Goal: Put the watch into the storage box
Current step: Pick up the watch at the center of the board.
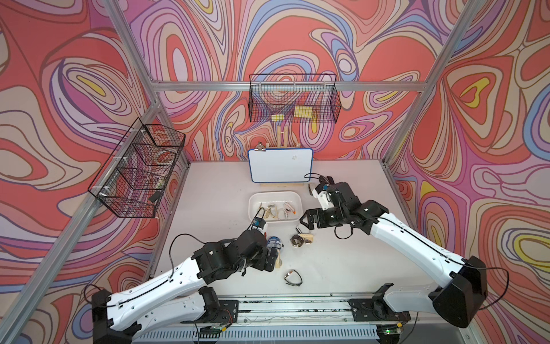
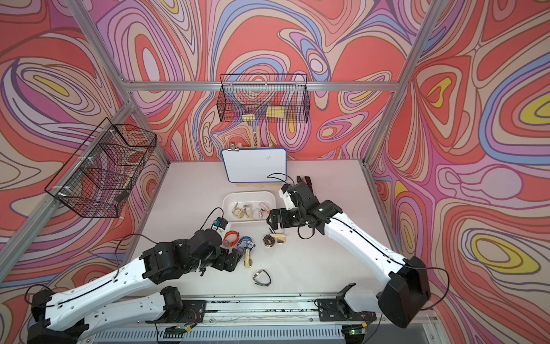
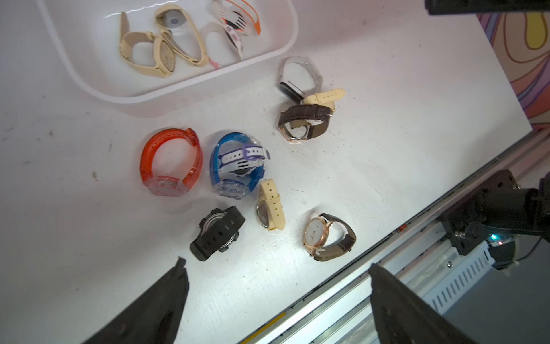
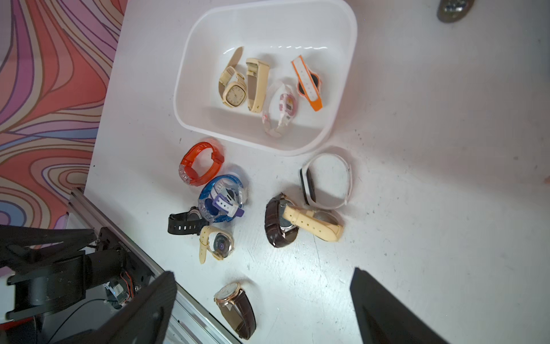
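Note:
The white storage box (image 1: 253, 205) lies in front of the whiteboard and holds several watches (image 4: 235, 92). Several more watches lie on the table near it: an orange one (image 3: 171, 162), a blue one (image 3: 235, 166), a black one (image 3: 218, 233), a cream one (image 3: 270, 205) and a brown rose-gold one (image 3: 327, 236). My left gripper (image 3: 276, 264) hovers open and empty over the table by the black watch. My right gripper (image 4: 263, 272) is open and empty too, raised beside the box's near right corner (image 1: 305, 222). The brown watch crossed by a cream strap lies below it.
A whiteboard (image 1: 280, 165) stands behind the box. Black wire baskets hang on the back wall (image 1: 293, 99) and the left wall (image 1: 137, 169). A brown watch crossed by a cream strap (image 4: 297, 223) and a white band (image 4: 327, 181) lie right of the cluster. A metal rail (image 1: 297, 306) runs along the front edge.

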`<state>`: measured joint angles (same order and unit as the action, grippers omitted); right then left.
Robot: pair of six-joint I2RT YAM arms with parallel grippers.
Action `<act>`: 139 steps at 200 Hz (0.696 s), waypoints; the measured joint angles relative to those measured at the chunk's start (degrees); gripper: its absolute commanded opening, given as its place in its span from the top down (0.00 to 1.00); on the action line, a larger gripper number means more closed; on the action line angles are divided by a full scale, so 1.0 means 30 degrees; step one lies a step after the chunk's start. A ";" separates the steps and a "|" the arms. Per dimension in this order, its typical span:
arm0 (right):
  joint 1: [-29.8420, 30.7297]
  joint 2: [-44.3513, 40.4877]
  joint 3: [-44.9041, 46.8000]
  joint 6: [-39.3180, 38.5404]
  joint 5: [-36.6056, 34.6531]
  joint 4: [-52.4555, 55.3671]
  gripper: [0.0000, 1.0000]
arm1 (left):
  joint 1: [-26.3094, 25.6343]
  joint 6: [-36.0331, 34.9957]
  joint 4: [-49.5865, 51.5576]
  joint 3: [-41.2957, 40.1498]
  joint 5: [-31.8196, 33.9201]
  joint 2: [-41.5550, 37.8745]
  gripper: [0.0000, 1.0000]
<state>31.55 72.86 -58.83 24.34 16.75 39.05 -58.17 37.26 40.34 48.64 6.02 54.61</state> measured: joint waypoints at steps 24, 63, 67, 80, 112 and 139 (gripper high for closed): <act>-0.0073 -0.0146 0.2273 0.0685 0.1260 -0.0699 0.09 | 0.0015 -0.0131 -0.0554 0.0015 -0.1005 0.1035 0.07; -0.0058 -0.0619 0.3126 0.1319 0.1872 -0.0772 0.09 | 0.0015 0.0743 -0.0270 0.0160 -0.2280 0.2404 0.20; -0.0058 -0.0772 0.3126 0.1370 0.1931 -0.0801 0.09 | 0.0015 0.0860 -0.0277 0.0160 -0.2419 0.2630 0.20; -0.0066 -0.1326 0.3133 0.1515 0.2113 -0.0831 0.09 | 0.0015 0.1253 -0.0306 0.0160 -0.2703 0.3388 0.23; -0.0066 -0.2936 0.3606 0.1763 0.2463 -0.0998 0.08 | 0.0073 0.2084 -0.0313 0.0284 -0.2885 0.5588 0.30; -0.0066 -0.4284 0.3912 0.1800 0.2514 -0.0743 0.07 | 0.0175 0.2441 -0.0306 0.1231 -0.2739 0.7701 0.33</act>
<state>31.35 60.01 -47.09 29.74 24.29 36.82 -57.65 44.58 39.42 52.34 -2.20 77.71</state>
